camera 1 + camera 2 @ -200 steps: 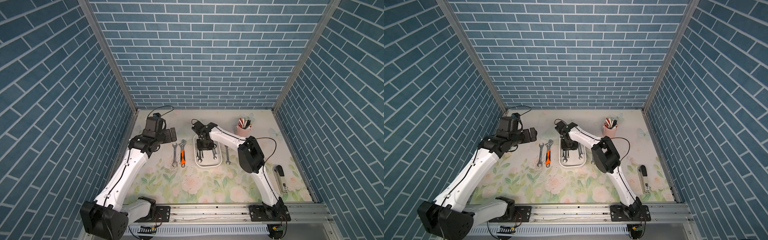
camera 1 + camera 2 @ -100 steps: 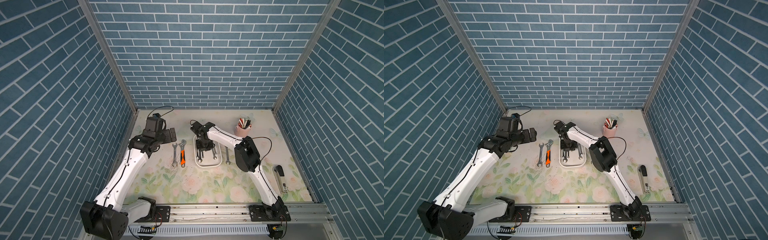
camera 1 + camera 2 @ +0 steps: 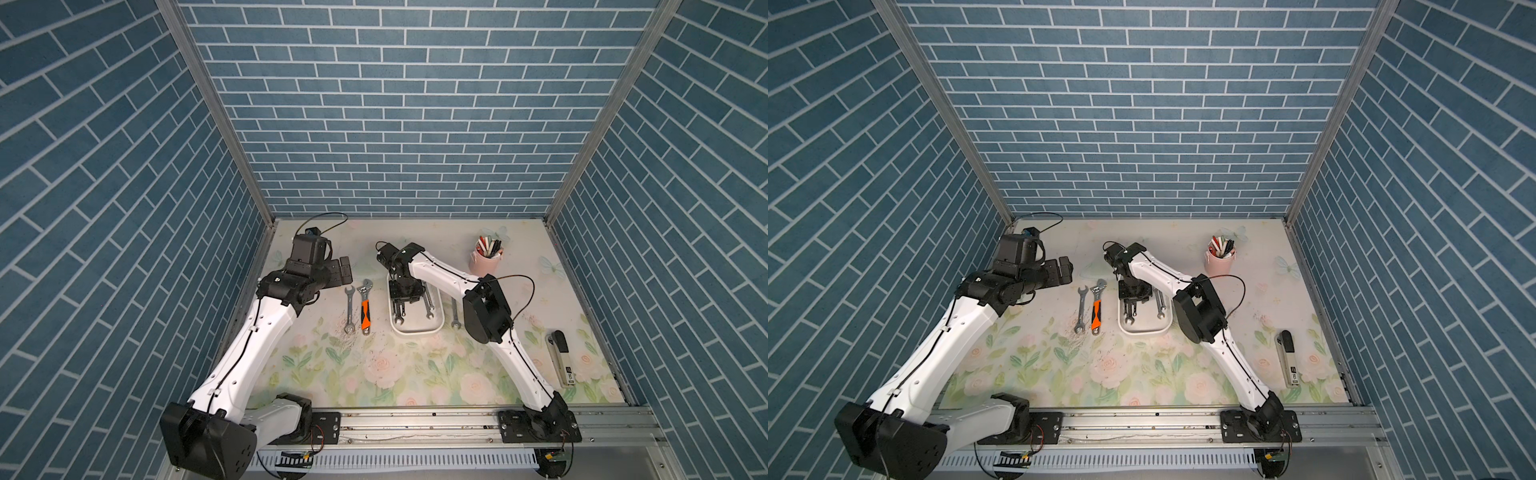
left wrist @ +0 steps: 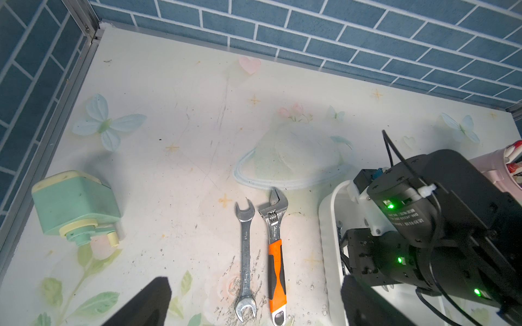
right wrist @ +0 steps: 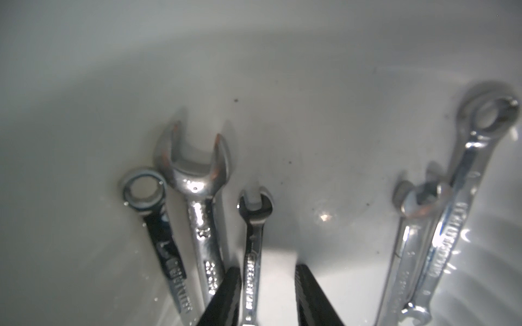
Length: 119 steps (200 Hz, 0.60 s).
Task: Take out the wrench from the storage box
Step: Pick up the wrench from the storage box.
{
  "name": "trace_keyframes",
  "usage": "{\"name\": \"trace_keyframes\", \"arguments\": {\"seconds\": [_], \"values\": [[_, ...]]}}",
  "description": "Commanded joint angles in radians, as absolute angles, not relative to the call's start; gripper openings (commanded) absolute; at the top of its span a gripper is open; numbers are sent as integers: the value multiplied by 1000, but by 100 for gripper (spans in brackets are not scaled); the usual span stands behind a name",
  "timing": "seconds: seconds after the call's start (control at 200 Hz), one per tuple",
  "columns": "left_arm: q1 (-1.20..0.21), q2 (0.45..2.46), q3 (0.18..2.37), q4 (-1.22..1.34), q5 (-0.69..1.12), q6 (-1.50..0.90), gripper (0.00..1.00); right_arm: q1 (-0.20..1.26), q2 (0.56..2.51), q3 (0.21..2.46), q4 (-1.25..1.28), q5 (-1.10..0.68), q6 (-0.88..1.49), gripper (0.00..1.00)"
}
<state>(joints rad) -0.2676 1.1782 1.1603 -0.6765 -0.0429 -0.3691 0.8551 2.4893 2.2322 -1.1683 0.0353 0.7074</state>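
Observation:
The white storage box [image 3: 415,331] [image 3: 1144,331] lies mid-table with several silver wrenches in it. My right gripper [image 3: 402,309] [image 3: 1131,309] reaches down into it. In the right wrist view the right gripper [image 5: 268,271] is open and straddles a slim wrench [image 5: 254,225]. One finger [image 5: 226,296] lies against the shaft; the other [image 5: 310,296] stands apart from it. Beside it lie an open-end wrench [image 5: 195,169] and a ring wrench [image 5: 144,192], with two more wrenches [image 5: 463,197] at the side. My left gripper [image 3: 344,268] [image 4: 254,304] hovers open and empty, left of the box.
An open-end wrench [image 3: 350,309] and an orange-handled adjustable wrench [image 3: 365,305] lie on the mat left of the box, another wrench [image 3: 455,313] on its right. A pink pen cup [image 3: 485,259] stands at the back right, a black-and-white tool [image 3: 561,361] at the right, a green device [image 4: 76,209] at the far left.
The right arm's elbow has shifted a little to the left while its gripper stays down in the box. The left arm has not moved.

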Motion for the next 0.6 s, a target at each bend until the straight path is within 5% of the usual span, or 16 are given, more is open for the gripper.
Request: {"name": "trace_keyframes", "arguments": {"seconds": [0.0, 0.255, 0.59], "values": [[-261, 1163, 1161, -687, -44, -370, 100, 862, 2523, 2224, -1228, 63, 729, 31], [-261, 1160, 1169, -690, -49, -369, 100, 861, 2503, 2185, -1183, 19, 718, 11], [-262, 1151, 1175, -699, -59, -364, 100, 853, 2465, 2154, -1173, 25, 709, 5]]}}
